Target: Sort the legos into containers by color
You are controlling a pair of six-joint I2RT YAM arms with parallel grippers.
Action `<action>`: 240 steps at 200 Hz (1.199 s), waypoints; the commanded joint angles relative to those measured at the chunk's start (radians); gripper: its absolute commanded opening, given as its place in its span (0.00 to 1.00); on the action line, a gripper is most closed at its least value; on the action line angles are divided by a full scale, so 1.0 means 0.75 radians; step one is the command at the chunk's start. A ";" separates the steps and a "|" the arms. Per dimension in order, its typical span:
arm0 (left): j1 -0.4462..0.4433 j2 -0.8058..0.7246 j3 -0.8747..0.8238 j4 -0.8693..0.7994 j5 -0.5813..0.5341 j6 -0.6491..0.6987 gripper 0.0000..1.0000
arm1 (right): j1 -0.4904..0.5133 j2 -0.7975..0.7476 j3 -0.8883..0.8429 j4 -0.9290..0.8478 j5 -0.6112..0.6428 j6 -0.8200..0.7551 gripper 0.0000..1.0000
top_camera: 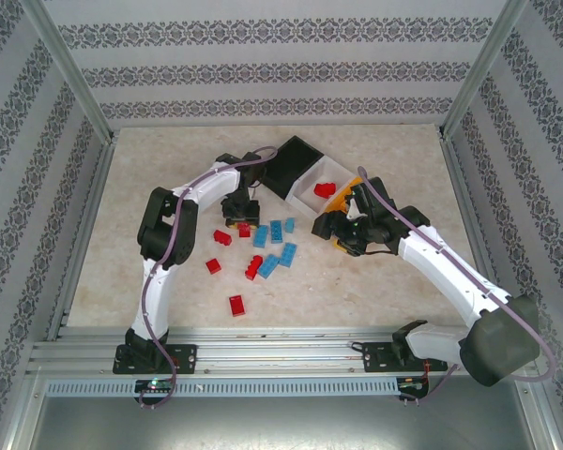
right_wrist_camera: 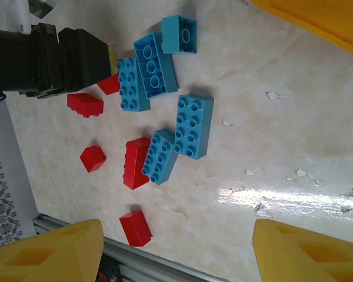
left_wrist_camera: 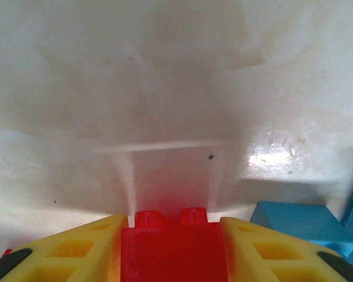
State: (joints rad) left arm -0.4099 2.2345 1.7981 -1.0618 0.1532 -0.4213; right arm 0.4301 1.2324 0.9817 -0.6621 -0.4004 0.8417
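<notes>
Left gripper (top_camera: pixel 240 219) is low over the table (top_camera: pixel 188 292), left of the white bin (top_camera: pixel 308 199) and slightly nearer the arm bases. In the left wrist view its yellow fingers (left_wrist_camera: pixel 82 249) press against both sides of one red lego (left_wrist_camera: pixel 170 249). The jaws are clamped on it, and its studs poke out past the tips. Cannot tell whether it is lifted or resting on the table. A blue lego (left_wrist_camera: pixel 300 226) lies just beside the finger on the picture's right.

Right gripper (top_camera: pixel 342 228) sits just on the near side of the white bin. In the right wrist view its fingers (right_wrist_camera: pixel 47 252) are spread wide with empty space between them, so it is open and holding nothing.

White bin holds a second red lego (top_camera: pixel 325 188). Black bin (top_camera: pixel 296 161) touches the white bin's far-left side. Blue legos (top_camera: pixel 274 246) cluster near-left of the white bin, between the two grippers. Loose red legos (top_camera: pixel 236 305) are scattered farther left and nearer the bases, well apart from the white bin.
</notes>
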 commanded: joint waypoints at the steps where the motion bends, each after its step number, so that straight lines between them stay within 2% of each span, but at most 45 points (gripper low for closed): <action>1: 0.017 0.016 0.026 -0.021 0.004 0.019 0.38 | 0.001 0.009 0.008 -0.020 0.019 -0.004 0.68; 32: 0.019 0.003 0.020 -0.024 0.007 0.008 0.34 | -0.008 0.005 0.002 -0.019 0.017 -0.008 0.68; 72: 0.035 -0.047 0.013 -0.015 0.062 -0.035 0.33 | -0.025 -0.010 0.004 -0.028 0.008 -0.019 0.68; 88: 0.050 -0.087 0.017 0.008 0.122 -0.067 0.33 | -0.044 -0.030 0.001 -0.038 0.007 -0.028 0.68; 109: 0.071 -0.133 0.028 0.105 0.273 -0.137 0.33 | -0.081 -0.065 -0.016 -0.055 0.002 -0.040 0.68; 137: 0.076 -0.156 0.054 0.315 0.489 -0.352 0.34 | -0.149 -0.150 -0.053 -0.089 -0.004 -0.053 0.68; 157: 0.068 -0.157 -0.022 0.657 0.643 -0.649 0.34 | -0.193 -0.223 -0.092 -0.110 -0.006 -0.055 0.68; 175: 0.047 -0.124 -0.053 0.955 0.685 -0.889 0.34 | -0.221 -0.278 -0.129 -0.125 -0.008 -0.049 0.68; 191: 0.018 -0.043 0.043 1.022 0.688 -0.981 0.34 | -0.236 -0.326 -0.157 -0.134 -0.009 -0.038 0.68; 240: -0.072 0.240 0.489 0.890 0.686 -1.030 0.34 | -0.277 -0.429 -0.197 -0.184 0.001 -0.032 0.68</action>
State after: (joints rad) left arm -0.4274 2.3375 2.0449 -0.4023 0.6399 -1.1202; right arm 0.2394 0.9485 0.8532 -0.7593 -0.4015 0.8196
